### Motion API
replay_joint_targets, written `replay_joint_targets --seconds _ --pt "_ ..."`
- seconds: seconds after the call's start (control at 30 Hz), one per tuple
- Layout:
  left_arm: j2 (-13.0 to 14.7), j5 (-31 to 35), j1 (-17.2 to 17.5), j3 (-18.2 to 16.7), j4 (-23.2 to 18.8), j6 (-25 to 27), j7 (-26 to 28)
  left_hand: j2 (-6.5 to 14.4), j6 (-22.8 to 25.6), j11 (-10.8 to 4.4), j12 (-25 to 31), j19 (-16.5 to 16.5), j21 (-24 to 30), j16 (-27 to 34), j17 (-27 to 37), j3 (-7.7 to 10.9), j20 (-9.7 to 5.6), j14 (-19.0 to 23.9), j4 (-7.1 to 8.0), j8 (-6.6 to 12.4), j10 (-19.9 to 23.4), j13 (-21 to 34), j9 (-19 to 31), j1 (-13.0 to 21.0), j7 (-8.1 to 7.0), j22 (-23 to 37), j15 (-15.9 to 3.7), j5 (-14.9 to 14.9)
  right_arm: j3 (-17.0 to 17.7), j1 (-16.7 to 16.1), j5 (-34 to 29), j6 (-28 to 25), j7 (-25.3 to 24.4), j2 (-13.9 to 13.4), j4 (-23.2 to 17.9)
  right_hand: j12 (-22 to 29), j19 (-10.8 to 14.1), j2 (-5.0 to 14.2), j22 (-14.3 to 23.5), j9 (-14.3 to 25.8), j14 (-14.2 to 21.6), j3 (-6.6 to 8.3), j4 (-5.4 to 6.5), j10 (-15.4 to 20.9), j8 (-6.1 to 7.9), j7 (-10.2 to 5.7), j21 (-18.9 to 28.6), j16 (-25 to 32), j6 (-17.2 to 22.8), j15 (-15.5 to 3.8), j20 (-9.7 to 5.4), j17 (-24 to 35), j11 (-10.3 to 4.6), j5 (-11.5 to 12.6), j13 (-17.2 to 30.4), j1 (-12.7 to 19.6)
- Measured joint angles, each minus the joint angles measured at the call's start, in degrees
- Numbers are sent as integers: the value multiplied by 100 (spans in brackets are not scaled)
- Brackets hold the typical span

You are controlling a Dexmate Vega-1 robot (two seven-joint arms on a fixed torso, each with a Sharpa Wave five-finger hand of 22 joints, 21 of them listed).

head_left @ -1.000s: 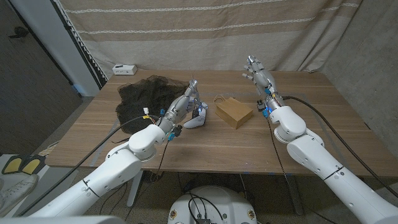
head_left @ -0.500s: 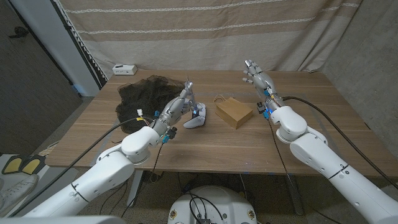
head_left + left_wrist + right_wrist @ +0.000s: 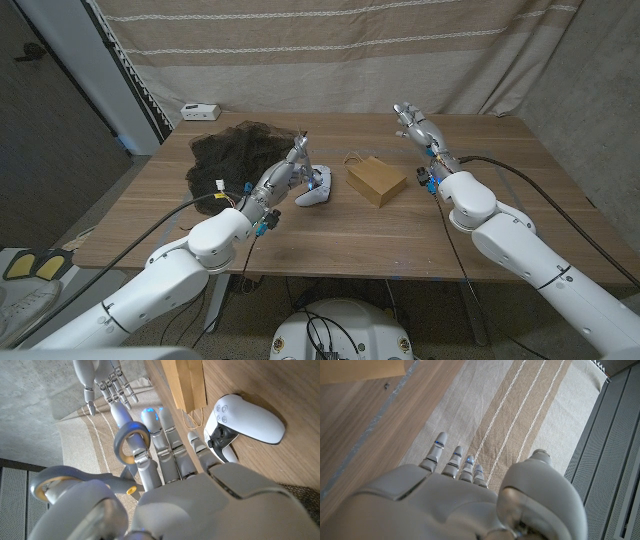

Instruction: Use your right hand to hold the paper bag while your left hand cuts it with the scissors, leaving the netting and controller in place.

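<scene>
The brown paper bag [image 3: 376, 181] lies flat at the table's middle, handles toward the far side; it also shows as the bag [image 3: 187, 382] in the left wrist view. A white controller [image 3: 315, 188] [image 3: 246, 415] lies just to its left. The dark netting [image 3: 232, 156] is heaped at the far left. My left hand [image 3: 282, 176] hovers between netting and controller and holds grey scissors [image 3: 302, 142], with a finger through one handle ring [image 3: 131, 442]. My right hand [image 3: 414, 122] [image 3: 455, 495] is raised beyond the bag's right side, fingers spread, holding nothing.
A small white device [image 3: 200, 111] sits at the table's far left corner. A beige striped curtain [image 3: 330, 50] hangs behind the table. Bare wood [image 3: 480, 220] stretches in front of and to the right of the bag.
My left hand with the scissors has barely moved and still partly hides the controller. My right hand has dipped slightly and stays empty.
</scene>
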Motion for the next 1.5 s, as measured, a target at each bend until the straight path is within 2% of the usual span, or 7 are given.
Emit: replay_joint_targets --seconds 0.27,0.5,0.67,0.87,1.0,1.1,1.5 --pt "80 -54 101 -62 -64 35 -7 15 0 1 21 0 0 0 -27 1 0 0 0 0 1 18 -18 15 0 0 0 0 -27 -33 -140 -293 -125 -112 -170 0 22 -63 -28 -26 -122 49 -158 -53 0 92 -105 -45 -31 169 18 -80 195 0 -6 233" --pt "137 -85 179 -108 -94 38 -24 15 0 -1 44 0 0 33 -27 1 0 0 0 0 24 14 -48 15 0 1 0 0 -127 1 -352 -765 -230 -251 -373 0 -67 -33 -28 -26 -233 55 -211 -97 0 124 -212 -84 -64 280 169 -133 280 0 -33 263" --pt "193 -139 260 -168 -123 45 -48 15 0 -5 44 0 0 55 -27 -23 0 0 -25 0 37 16 -52 15 0 1 0 0 -191 33 -452 -1036 -267 -322 -515 0 -67 -63 -27 -26 -233 55 -211 -97 0 132 -216 -84 -72 280 168 -133 342 0 -32 294" --pt "251 -213 329 -235 -146 57 -84 15 0 -15 87 0 0 55 -26 -23 0 0 -26 0 26 80 -54 15 0 1 0 0 -303 95 -607 -1418 -316 -411 -669 0 -34 -55 -27 -31 -264 55 -259 -63 0 132 -259 -84 -72 310 200 -165 329 0 -32 346" --pt "285 -239 374 -276 -165 70 -86 15 0 -22 87 0 0 77 -40 -22 0 0 -26 0 19 60 -68 15 0 1 0 0 -406 147 -776 -1750 -398 -455 -784 59 -15 -71 -22 -53 -243 77 -281 99 0 175 -315 -84 -116 181 219 -213 161 25 -32 407" --pt "315 -264 419 -317 -186 78 -84 31 -1 -22 87 0 0 77 -49 -22 0 0 -26 0 19 36 -73 31 0 1 0 0 -489 192 -897 -2028 -463 -482 -895 84 6 -71 -12 -53 -254 54 -304 130 0 268 -345 -84 -142 173 239 -237 144 25 -31 407" --pt "382 -279 544 -423 -243 82 -50 31 -1 -22 100 22 0 77 -53 3 -21 0 -50 0 20 37 -83 31 1 2 0 0 -826 410 -1280 -2856 -549 -559 -1179 84 58 -88 -12 -80 -254 33 -325 150 22 731 -459 -84 -6 173 187 -292 444 24 -58 425"
